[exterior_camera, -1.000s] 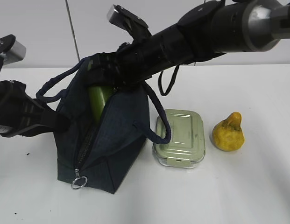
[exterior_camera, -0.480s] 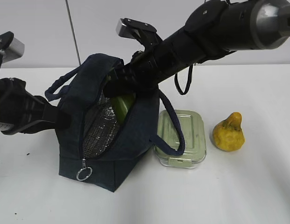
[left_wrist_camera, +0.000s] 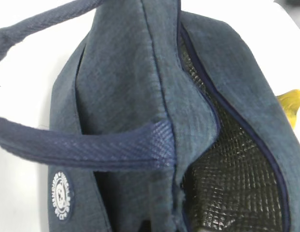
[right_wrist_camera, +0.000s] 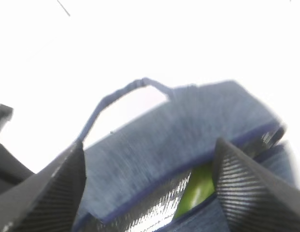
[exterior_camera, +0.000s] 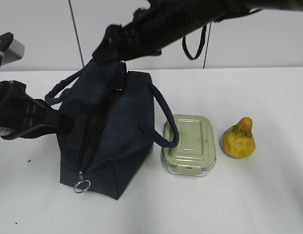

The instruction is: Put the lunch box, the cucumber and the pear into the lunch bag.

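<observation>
Premises present as a robotics test station or laboratory rather than a home or kitchen. Evidence: a plain white counter (exterior_camera: 268,204) with no covering, backed by a bare pale wall (exterior_camera: 39,34) of flat panels divided by thin dark vertical seams. Two black robot arms occupy the scene, one entering at the counter's left edge (exterior_camera: 19,119), one reaching in from the upper right (exterior_camera: 156,24). The only household goods, a lunch bag (exterior_camera: 117,141), lunch box (exterior_camera: 189,144) and pear (exterior_camera: 238,139), sit as isolated items on the otherwise bare surface.
</observation>
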